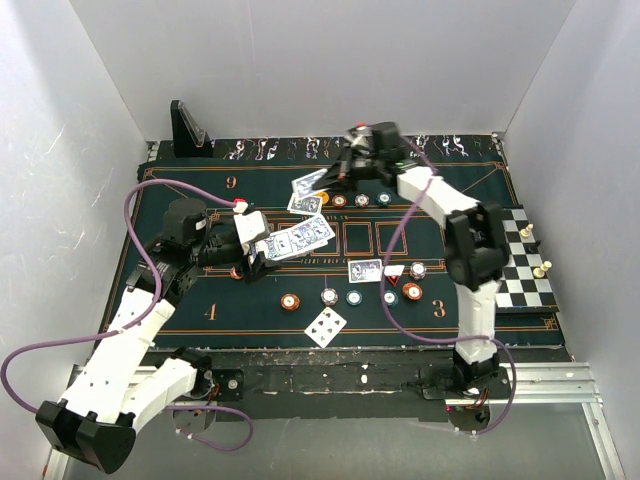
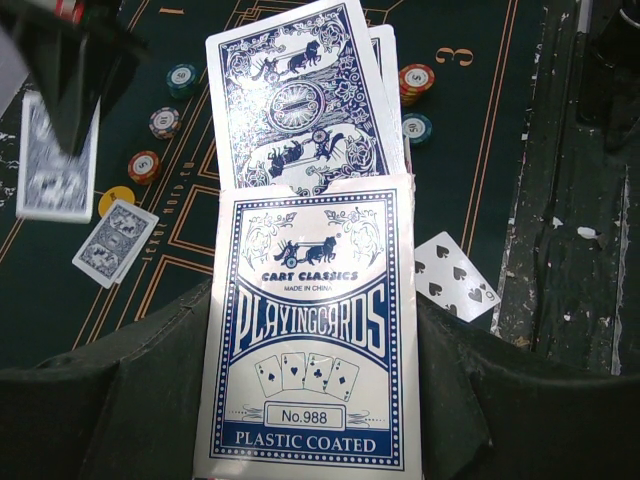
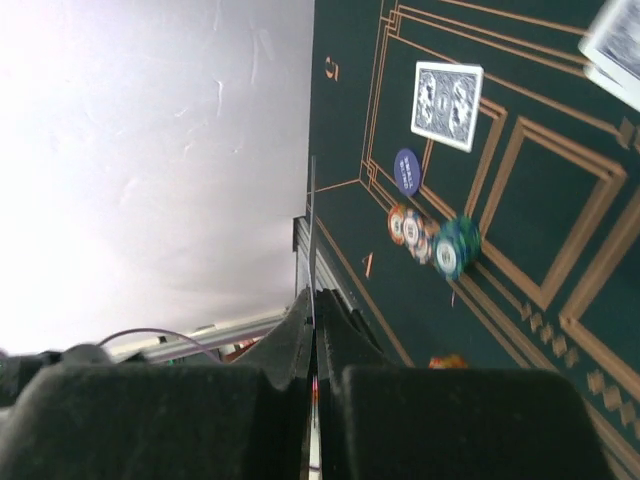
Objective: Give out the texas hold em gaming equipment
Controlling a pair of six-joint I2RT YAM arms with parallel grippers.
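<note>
The counter carries a dark green felt mat with orange lines and the numerals 9, 4 and 3. A chessboard lies at the mat's right edge. A black stand sits at its far left corner.

Container: one card box, blue and white, printed "PLAYING CARDS" and "PLASTIC COATED". The left jaws are closed on its two long sides and hold it above the left-centre of the mat. One end of the box is open. A deck protrudes from it, blue-patterned backs up, slightly fanned.

The right jaws are closed on a single card, held above the far-centre of the mat. In the right wrist view it shows only as a thin edge between the jaws.

Loose cards on the mat:
- a far card, face-down, just beside the held one
- a centre card, face-down
- a spade card, face-up with black pips, at the near edge

Chips:
- a far row of four: yellow, orange, white, teal
- a near row running from orange through white and teal to an orange-red chip
- a lone chip, orange, on the mat near the left jaws
</note>
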